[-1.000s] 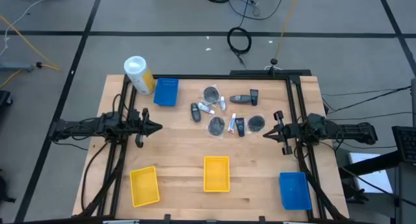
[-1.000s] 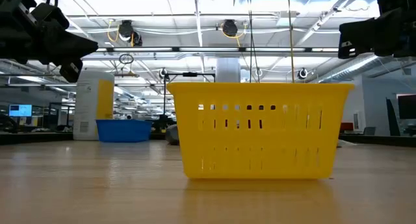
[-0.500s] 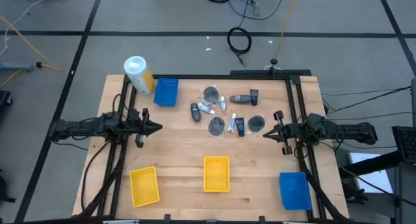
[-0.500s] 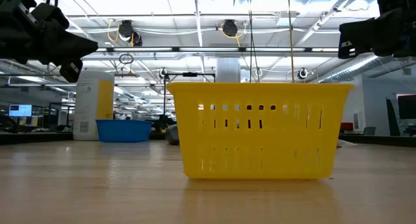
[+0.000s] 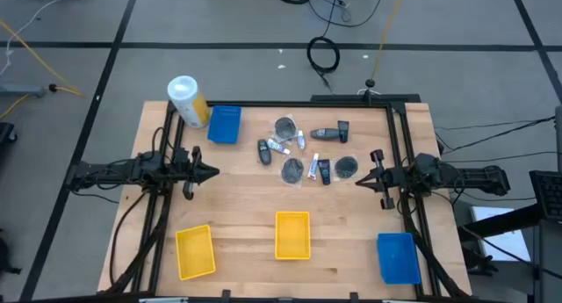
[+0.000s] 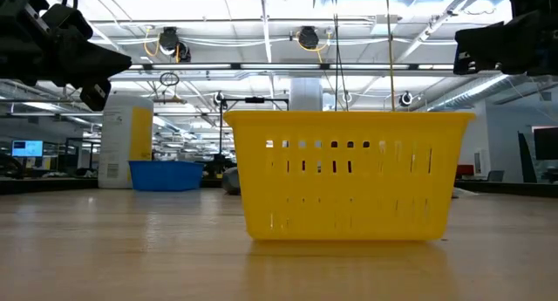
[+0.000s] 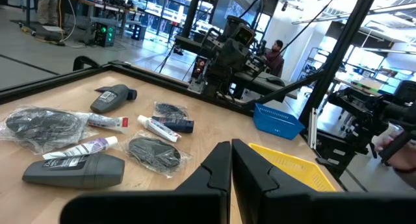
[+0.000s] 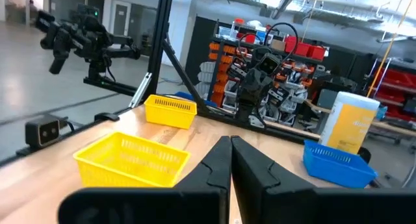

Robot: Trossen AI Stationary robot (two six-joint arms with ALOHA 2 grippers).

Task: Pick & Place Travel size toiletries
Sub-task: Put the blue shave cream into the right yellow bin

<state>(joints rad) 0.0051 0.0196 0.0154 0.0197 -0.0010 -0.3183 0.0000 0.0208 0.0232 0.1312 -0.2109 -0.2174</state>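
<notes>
Nothing moved; both arms wait, toiletries (image 5: 303, 152) apparently untouched mid-table.

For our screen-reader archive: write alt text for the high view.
Seen from straight above, a cluster of travel size toiletries lies at the far middle of a wooden table, untouched. The left gripper and right gripper point inward from either side, jaws shut. Blue and yellow trays and a white-and-yellow canister sit around them.
</notes>
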